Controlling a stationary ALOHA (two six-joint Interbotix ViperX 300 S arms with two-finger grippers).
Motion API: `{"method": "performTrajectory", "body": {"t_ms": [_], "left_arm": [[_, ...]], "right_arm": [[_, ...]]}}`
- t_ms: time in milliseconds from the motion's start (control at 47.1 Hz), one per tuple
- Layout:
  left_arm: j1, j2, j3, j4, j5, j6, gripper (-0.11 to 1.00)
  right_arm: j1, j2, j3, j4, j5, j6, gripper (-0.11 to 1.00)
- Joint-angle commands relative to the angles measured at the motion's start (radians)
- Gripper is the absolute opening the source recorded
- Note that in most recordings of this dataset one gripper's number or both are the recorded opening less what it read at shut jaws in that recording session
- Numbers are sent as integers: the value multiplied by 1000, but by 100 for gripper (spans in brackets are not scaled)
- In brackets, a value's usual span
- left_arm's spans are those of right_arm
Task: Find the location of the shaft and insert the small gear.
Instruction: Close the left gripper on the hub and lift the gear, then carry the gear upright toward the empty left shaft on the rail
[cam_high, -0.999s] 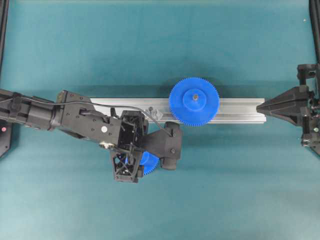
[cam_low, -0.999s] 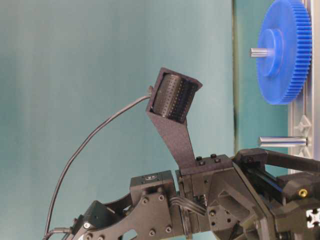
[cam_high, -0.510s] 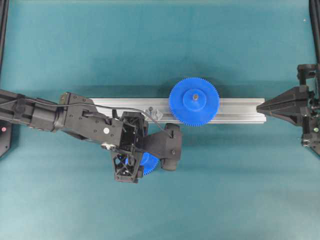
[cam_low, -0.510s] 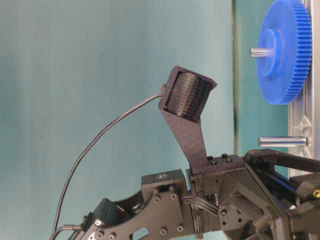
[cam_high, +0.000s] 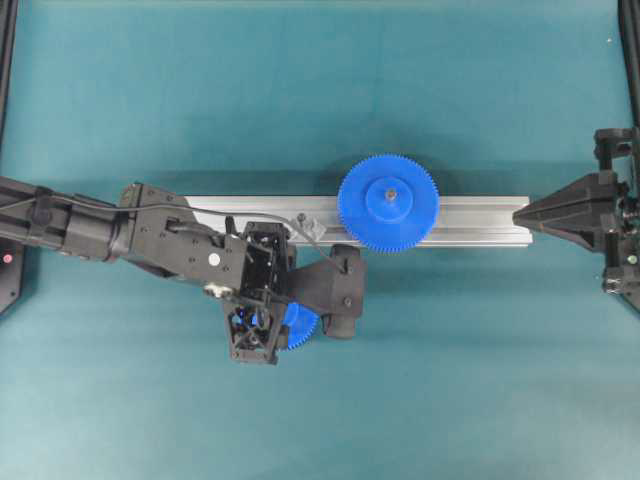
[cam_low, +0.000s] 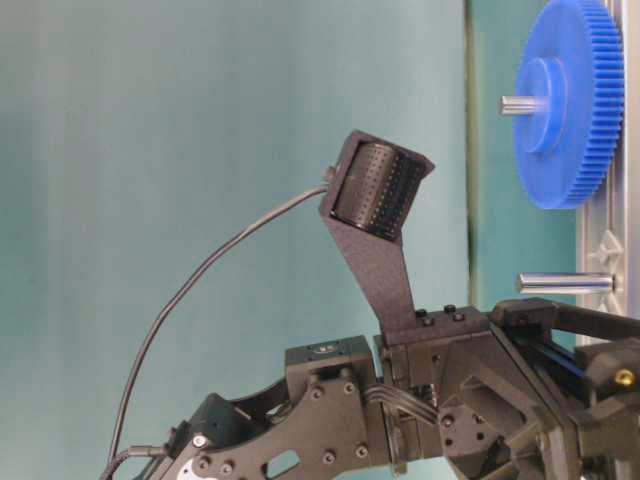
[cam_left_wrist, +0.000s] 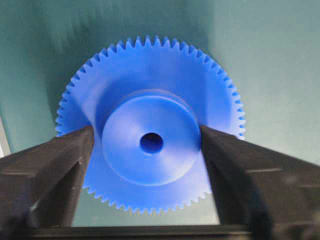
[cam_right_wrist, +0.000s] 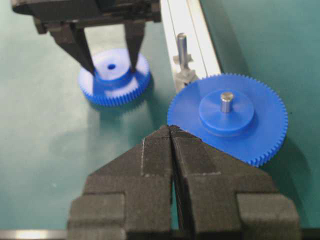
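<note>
The small gear (cam_left_wrist: 150, 165) lies flat on the teal table, just in front of the rail; in the overhead view only its edge (cam_high: 302, 326) shows under the arm. My left gripper (cam_left_wrist: 146, 129) reaches down over it, and the two fingers press on opposite sides of the raised hub (cam_right_wrist: 114, 75). The shaft (cam_right_wrist: 181, 45) stands bare and upright on the rail, behind and to the right of the gear, and also shows in the overhead view (cam_high: 301, 217). My right gripper (cam_right_wrist: 171, 127) is shut and empty at the rail's right end (cam_high: 516, 214).
The larger blue gear (cam_high: 388, 203) sits on its own pin on the silver rail (cam_high: 480, 222), right of the bare shaft. The left arm and its camera mount (cam_low: 378, 190) stand over the rail's left part. Teal table lies all around.
The left jaws have closed in from wide open onto the small gear's hub. The left arm shifted slightly. The gear and the right arm stayed where they were.
</note>
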Motion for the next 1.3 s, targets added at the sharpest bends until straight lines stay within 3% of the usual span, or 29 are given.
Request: {"method": "performTrajectory", "body": {"t_ms": [0,744,1275], "left_arm": [[5,-9,-14,3,-2,-2,64],[5,-44,-43,2,5,23,64],[5,-98,-135,3,175,28,64]], "right_arm": [[-3,6,-11,2,-8,9,0],[-2,2,-5,0,-9,9,0],[-2,-15,-5,2,-8,9,0]]}}
